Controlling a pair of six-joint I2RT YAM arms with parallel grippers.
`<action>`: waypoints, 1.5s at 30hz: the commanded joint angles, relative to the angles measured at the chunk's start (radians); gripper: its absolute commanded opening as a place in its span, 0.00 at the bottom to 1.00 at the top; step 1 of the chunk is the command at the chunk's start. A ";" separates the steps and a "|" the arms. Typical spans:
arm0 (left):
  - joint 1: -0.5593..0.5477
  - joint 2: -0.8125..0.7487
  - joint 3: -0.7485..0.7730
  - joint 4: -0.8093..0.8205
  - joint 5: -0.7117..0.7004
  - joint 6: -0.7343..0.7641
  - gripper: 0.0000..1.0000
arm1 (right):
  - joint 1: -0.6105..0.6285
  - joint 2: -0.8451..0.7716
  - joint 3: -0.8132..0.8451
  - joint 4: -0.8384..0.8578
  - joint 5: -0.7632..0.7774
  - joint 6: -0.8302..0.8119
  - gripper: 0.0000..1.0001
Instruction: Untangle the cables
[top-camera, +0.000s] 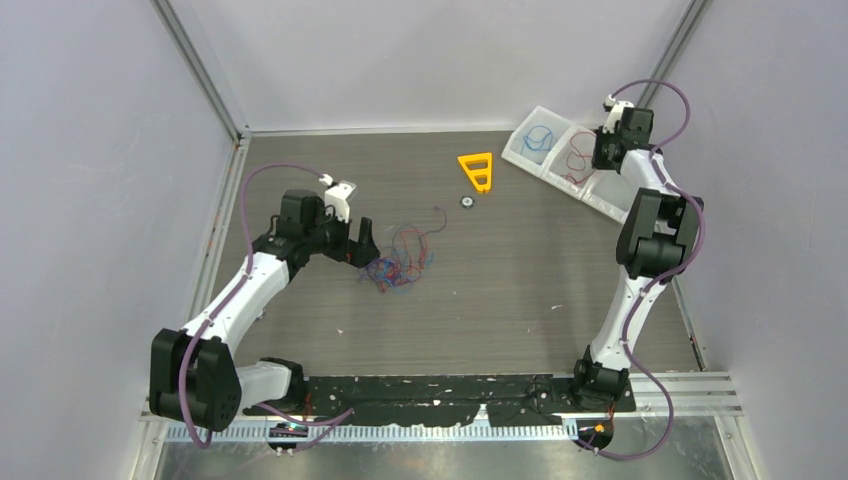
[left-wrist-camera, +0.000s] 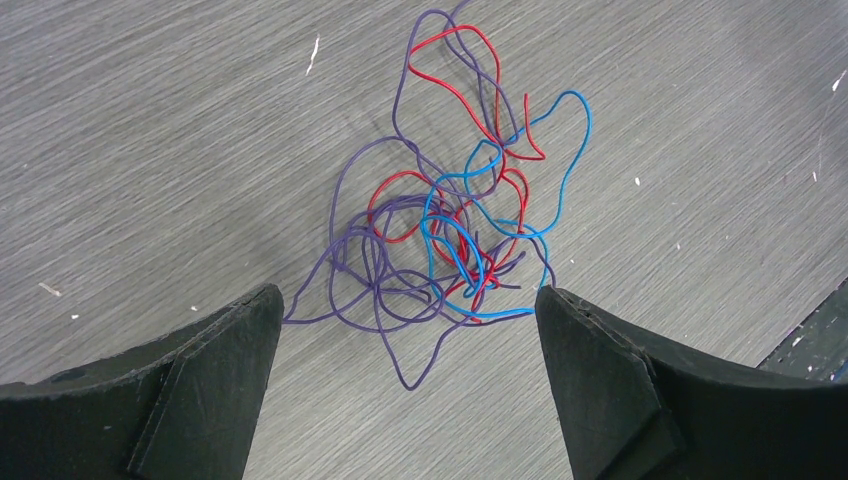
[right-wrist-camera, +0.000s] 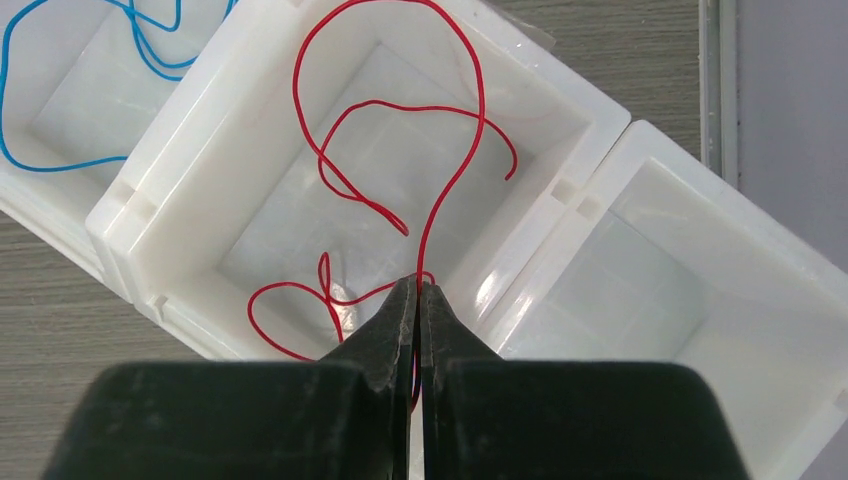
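Cables of very thin red, blue and dark purple wire (left-wrist-camera: 440, 230) lay mostly in one knotted clump on the grey wood-grain table (top-camera: 520, 300), left of centre, with loops of all three colours crossing through each other. Part of the sorting looked done. In the row of white plastic bins (right-wrist-camera: 185, 130) at the far right corner, one blue wire (right-wrist-camera: 60, 167) lay in one compartment and one red wire (right-wrist-camera: 481, 100) looped in the next, while the third showed no wire. The right gripper (right-wrist-camera: 417, 288) hung over the middle bin with its jaws pressed together and the red wire running into the pinch, so letting go seemed the step in hand. The left gripper (left-wrist-camera: 408, 296) stood spread wide just short of the clump, holding nothing; a purple strand reached one finger, though contact could not be told. Most of the work lay ahead, the purple strands above all. An orange plastic triangle (top-camera: 477, 171) and a small round disc (top-camera: 467, 201) sat beyond the clump, apart from it and blocking neither arm.
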 joint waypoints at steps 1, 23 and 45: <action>0.005 -0.012 -0.005 0.036 0.015 -0.008 0.99 | 0.009 -0.053 0.016 -0.058 -0.016 -0.002 0.05; 0.005 -0.017 0.003 0.019 0.006 -0.002 0.99 | 0.072 0.026 0.150 -0.215 -0.006 -0.048 0.34; 0.005 0.056 0.122 -0.154 0.070 0.204 0.99 | 0.076 -0.326 0.098 -0.378 -0.292 -0.185 0.95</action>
